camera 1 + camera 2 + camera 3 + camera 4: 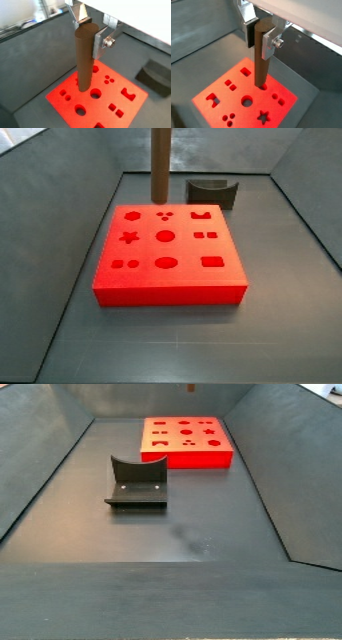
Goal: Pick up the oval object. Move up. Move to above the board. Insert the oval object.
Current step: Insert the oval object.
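My gripper (90, 34) is shut on the oval object (84, 60), a tall dark brown peg hanging upright from the silver fingers (101, 42); both wrist views show this grip (261, 37). The peg (261, 65) hangs above the bright red board (97, 103), which has shaped cut-outs (231, 100). In a side view the peg (159, 163) ends in the air over the board's (171, 293) far edge, and the gripper is out of frame. In a side view only the peg's tip (189, 387) shows, well above the board (201, 456).
A dark grey notched holder block (211, 193) stands on the floor behind the board, also in a side view (136, 484) and a wrist view (157, 75). Sloping grey bin walls (40, 474) enclose the floor on all sides.
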{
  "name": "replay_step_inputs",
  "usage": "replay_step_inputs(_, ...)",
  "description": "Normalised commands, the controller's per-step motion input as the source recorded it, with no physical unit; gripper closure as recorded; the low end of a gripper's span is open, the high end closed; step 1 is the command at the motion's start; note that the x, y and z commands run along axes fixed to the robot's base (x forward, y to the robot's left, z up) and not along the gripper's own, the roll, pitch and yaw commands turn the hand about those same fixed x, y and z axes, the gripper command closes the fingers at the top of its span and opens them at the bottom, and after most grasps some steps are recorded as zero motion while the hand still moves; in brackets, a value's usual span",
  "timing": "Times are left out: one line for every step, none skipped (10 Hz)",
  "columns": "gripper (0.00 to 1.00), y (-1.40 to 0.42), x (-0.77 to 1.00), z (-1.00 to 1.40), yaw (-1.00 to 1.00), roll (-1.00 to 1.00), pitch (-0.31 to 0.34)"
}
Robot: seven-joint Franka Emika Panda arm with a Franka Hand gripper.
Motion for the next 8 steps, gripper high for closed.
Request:
replay_step_inputs(1.00,0.00,0.00,-0.34,-1.00,0.00,0.000)
replay_step_inputs(1.00,0.00,0.00,-0.34,-1.00,0.00,0.000)
replay_step_inputs(1.00,-0.02,0.10,-0.13,0.00,-0.06,-0.010)
replay_step_inputs(1.00,0.00,0.00,0.00,0.00,0.00,-0.007)
replay_step_inputs(1.00,-0.27,0.00,0.00,-0.41,0.00,-0.047)
replay_step_inputs(1.00,-0.05,0.00,0.00,-1.00,0.00,0.000)
replay_step_inputs(1.00,-0.04,0.00,0.00,-1.00,0.00,0.000)
replay_step_inputs(1.00,-0.04,0.00,0.00,-1.00,0.00,0.000)
